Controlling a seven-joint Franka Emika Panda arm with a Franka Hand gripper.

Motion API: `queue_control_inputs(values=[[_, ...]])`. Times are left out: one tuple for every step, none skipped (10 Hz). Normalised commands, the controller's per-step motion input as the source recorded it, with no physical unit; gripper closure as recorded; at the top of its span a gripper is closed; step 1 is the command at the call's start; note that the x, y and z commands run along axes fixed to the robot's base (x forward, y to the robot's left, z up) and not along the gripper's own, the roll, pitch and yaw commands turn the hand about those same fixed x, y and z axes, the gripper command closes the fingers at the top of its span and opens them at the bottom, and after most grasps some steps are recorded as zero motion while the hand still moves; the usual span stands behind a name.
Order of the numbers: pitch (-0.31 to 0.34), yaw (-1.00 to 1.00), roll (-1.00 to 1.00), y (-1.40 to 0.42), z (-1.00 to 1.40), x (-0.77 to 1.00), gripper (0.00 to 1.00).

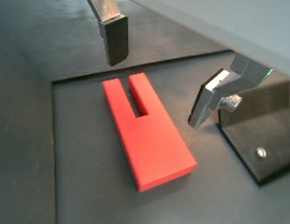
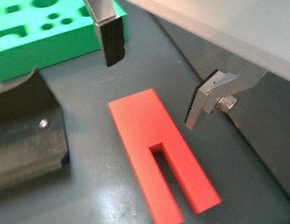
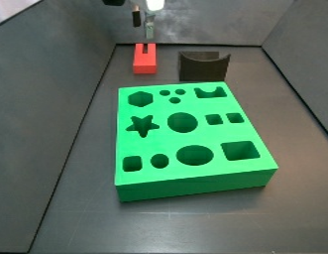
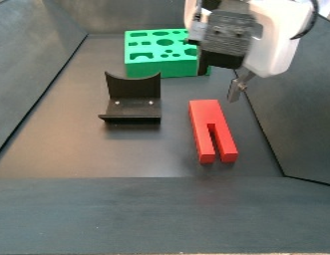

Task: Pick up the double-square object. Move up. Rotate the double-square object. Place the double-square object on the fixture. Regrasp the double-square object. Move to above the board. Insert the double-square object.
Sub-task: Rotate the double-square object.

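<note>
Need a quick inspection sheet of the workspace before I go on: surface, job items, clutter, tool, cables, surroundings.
Surface: dark grey floor, flat, with nothing spilled on it.
Double-square object: lying flat on the floor, not held, with its notched end pointing away from the board; it sits beside the fixture without touching it.
Fixture: standing on the floor beside the red piece, nothing resting in it.
Board: flat on the floor, every cutout empty.
Clutter: nothing seen.
Tool: open, hovering above the notched end of the red piece, with its fingers clear of it.
Cables: a black cable loops at the gripper's white housing.
Surroundings: grey walls enclose the floor.
</note>
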Motion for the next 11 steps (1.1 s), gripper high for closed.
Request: queue_control_inputs(values=[[-0.008, 1.00, 0.00, 0.00, -0.04, 0.04, 0.00], [-0.009, 1.00, 0.00, 0.00, -0.04, 0.04, 0.00], [-0.009, 1.00, 0.00, 0.00, -0.04, 0.04, 0.00], [-0.010, 1.00, 0.00, 0.00, -0.04, 0.04, 0.00], [-0.011, 1.00, 0.00, 0.00, -0.04, 0.04, 0.00], [-0.011, 1.00, 0.00, 0.00, -0.04, 0.04, 0.00], [-0.013, 1.00, 0.00, 0.00, -0.04, 0.04, 0.00], [-0.014, 1.00, 0.00, 0.00, -0.04, 0.04, 0.00], [-0.016, 1.00, 0.00, 0.00, -0.04, 0.04, 0.00], [-0.018, 1.00, 0.00, 0.00, -0.04, 0.04, 0.00], [-0.021, 1.00, 0.01, 0.00, -0.04, 0.04, 0.00]])
